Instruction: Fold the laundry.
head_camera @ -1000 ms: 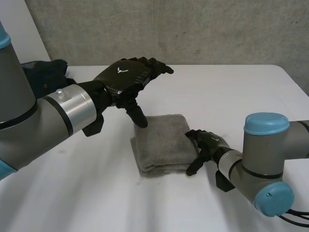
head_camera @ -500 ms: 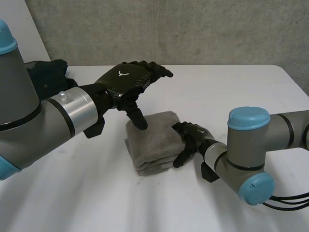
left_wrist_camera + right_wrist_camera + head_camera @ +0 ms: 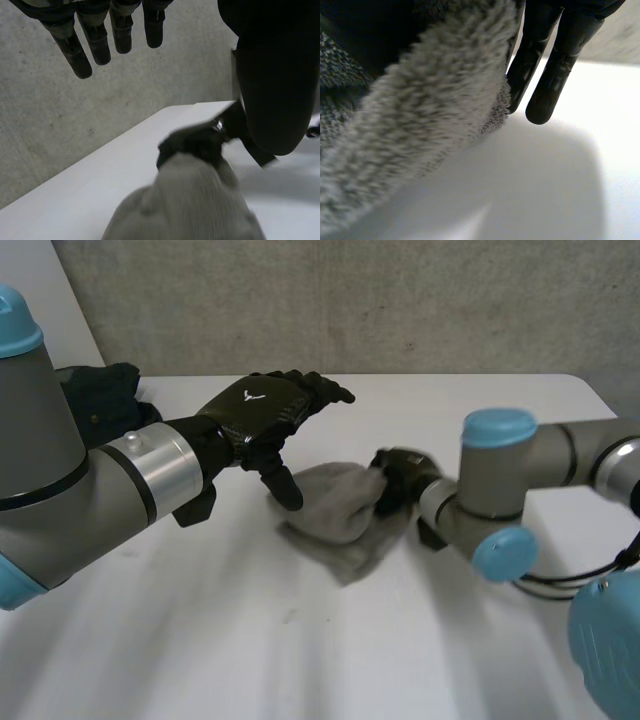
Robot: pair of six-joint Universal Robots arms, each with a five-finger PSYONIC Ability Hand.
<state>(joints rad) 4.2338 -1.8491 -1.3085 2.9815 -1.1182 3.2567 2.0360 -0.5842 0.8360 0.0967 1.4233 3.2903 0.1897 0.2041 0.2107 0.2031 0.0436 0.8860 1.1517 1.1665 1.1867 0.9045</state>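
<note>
A folded grey towel (image 3: pixel 340 512) lies mid-table with its right side raised off the surface. My right hand (image 3: pixel 396 480) is shut on that right edge, bunching the cloth. In the right wrist view the fluffy towel (image 3: pixel 420 130) lies across the palm, with two fingers (image 3: pixel 545 75) beside it. My left hand (image 3: pixel 262 405) hovers open above the towel's left side, thumb pointing down near the cloth and fingers stretched out. The left wrist view has its fingers (image 3: pixel 82 47) and thumb (image 3: pixel 270 90) spread above the towel (image 3: pixel 190 210), with my right hand (image 3: pixel 192 142) at the towel's far end.
A heap of dark clothes (image 3: pixel 100 390) sits at the table's back left corner. The white table (image 3: pixel 300 650) is bare in front of the towel. A grey wall (image 3: pixel 350 300) runs behind the table.
My right hand has shut on the towel's right edge and lifted it up and toward the back, and the right arm swung back too. The towel is now tilted and rumpled. The left hand stayed put.
</note>
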